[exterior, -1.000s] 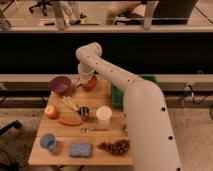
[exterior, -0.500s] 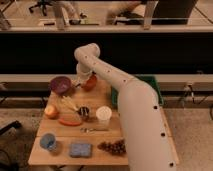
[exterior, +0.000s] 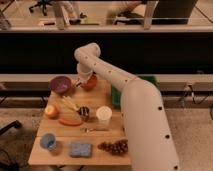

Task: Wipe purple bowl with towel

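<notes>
The hand (exterior: 80, 82) hung at the far end of the wooden worktop (exterior: 37, 155), between the purple bowl (exterior: 60, 84) and the red-orange bowl (exterior: 90, 82); whether it was apart or together I could not tell. The purple bowl sat at the back left corner. Nearer lay an apple (exterior: 50, 111), a carrot (exterior: 70, 121), a white cup (exterior: 104, 115) and grapes (exterior: 114, 147). A blue sponge (exterior: 80, 149) rested on the front edge, beside a pale blue rounded item (exterior: 47, 141) that was hard to identify.
</notes>
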Robot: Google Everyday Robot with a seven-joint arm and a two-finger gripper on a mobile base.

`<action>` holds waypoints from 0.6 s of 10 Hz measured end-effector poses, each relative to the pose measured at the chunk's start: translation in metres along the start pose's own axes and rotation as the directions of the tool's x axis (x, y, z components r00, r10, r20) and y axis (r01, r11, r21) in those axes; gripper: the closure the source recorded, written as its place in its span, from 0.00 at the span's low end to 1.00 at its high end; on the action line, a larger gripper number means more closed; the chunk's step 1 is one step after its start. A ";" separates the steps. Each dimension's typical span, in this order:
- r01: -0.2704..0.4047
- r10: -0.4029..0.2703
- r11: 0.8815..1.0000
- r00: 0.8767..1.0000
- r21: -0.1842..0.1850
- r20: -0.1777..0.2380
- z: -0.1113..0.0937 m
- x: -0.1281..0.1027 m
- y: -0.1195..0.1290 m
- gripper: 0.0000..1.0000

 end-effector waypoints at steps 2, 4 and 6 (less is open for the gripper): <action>0.023 -0.023 0.999 1.000 0.045 0.003 -0.017 -0.010 -0.010 0.99; 0.066 -0.070 0.993 0.997 0.092 0.033 -0.033 -0.025 -0.023 0.99; 0.116 -0.128 0.984 0.988 0.132 0.085 -0.040 -0.049 -0.038 0.99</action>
